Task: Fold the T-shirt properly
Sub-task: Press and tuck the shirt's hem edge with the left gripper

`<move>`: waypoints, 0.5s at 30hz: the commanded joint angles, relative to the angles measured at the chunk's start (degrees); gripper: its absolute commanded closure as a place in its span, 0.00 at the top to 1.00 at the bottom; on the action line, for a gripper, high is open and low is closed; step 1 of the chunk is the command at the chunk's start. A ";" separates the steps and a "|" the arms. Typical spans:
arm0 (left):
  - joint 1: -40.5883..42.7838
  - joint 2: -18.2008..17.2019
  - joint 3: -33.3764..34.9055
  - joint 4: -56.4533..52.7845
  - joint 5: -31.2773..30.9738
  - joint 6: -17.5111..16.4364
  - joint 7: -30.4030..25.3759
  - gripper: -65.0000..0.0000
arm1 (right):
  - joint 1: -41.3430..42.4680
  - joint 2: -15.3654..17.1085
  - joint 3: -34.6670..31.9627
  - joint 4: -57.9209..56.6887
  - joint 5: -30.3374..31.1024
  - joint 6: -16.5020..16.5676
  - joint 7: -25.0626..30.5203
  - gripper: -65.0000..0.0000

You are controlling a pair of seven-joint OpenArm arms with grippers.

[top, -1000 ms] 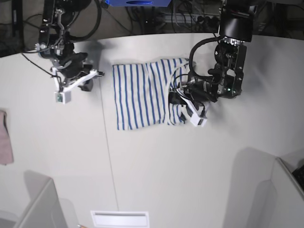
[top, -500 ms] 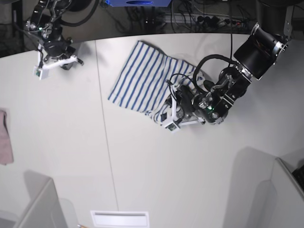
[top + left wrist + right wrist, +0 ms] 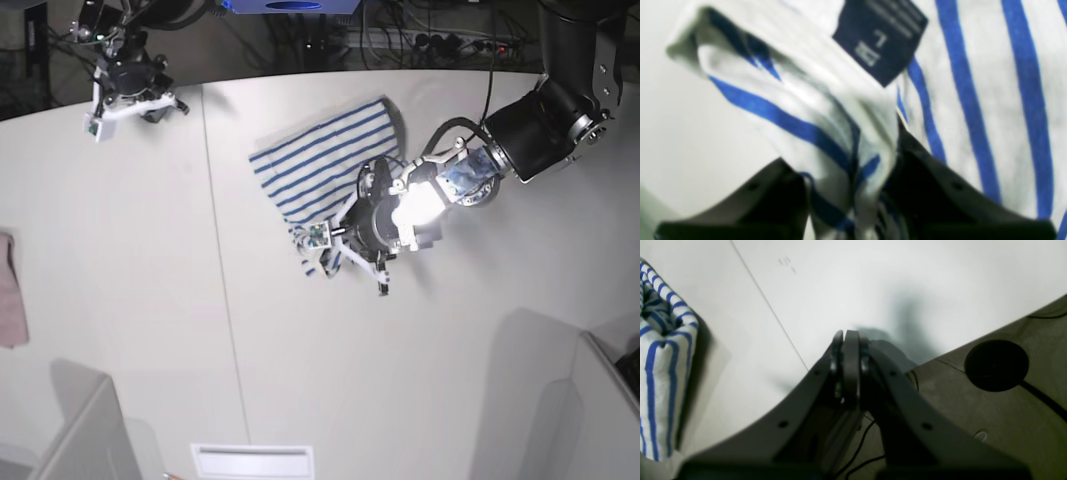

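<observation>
The T-shirt (image 3: 325,160), white with thin blue stripes, lies folded at an angle on the white table (image 3: 400,340). My left gripper (image 3: 322,255) is shut on its lower corner. In the left wrist view the black fingers (image 3: 933,186) pinch a bunched fold of the T-shirt (image 3: 973,100) just below the dark neck label (image 3: 880,40). My right gripper (image 3: 135,105) is at the table's far left corner, away from the shirt. In the right wrist view its fingertips (image 3: 846,340) are pressed together and hold nothing, and the T-shirt (image 3: 660,340) shows at the left edge.
A plain pink cloth (image 3: 10,290) lies at the table's left edge. Cables and dark floor lie beyond the table's back edge (image 3: 996,365). Grey panels (image 3: 90,440) stand at the front corners. A white slotted plate (image 3: 252,460) sits at the front edge.
My left gripper has swung to the left with the shirt's corner, turning the T-shirt clockwise and bunching it. My right arm has pulled back to the far left corner.
</observation>
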 commanded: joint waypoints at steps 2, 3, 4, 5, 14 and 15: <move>-0.17 0.85 0.00 -0.50 3.09 -1.63 -0.40 0.00 | -0.52 -0.02 -0.71 0.86 0.52 0.25 1.13 0.00; -0.09 1.20 0.00 -0.67 3.53 -2.51 -0.84 0.00 | -0.52 -0.02 -0.71 0.77 0.52 0.25 1.13 0.00; -0.09 1.28 0.00 -0.76 3.53 -3.39 -0.92 0.00 | -0.52 -0.02 -0.80 0.77 0.52 0.25 1.22 0.00; -0.09 1.46 0.00 -0.76 3.53 -4.18 -1.01 0.00 | -0.52 -0.02 -0.89 0.77 0.52 0.25 1.22 0.00; -3.87 6.65 0.52 -2.87 4.06 -5.15 -4.00 0.00 | 0.71 -0.11 -0.89 0.68 0.52 0.25 1.39 0.00; -4.57 7.26 0.52 -4.01 4.06 -5.15 -4.88 0.00 | 0.71 -0.11 -0.89 0.68 0.52 0.25 1.39 0.00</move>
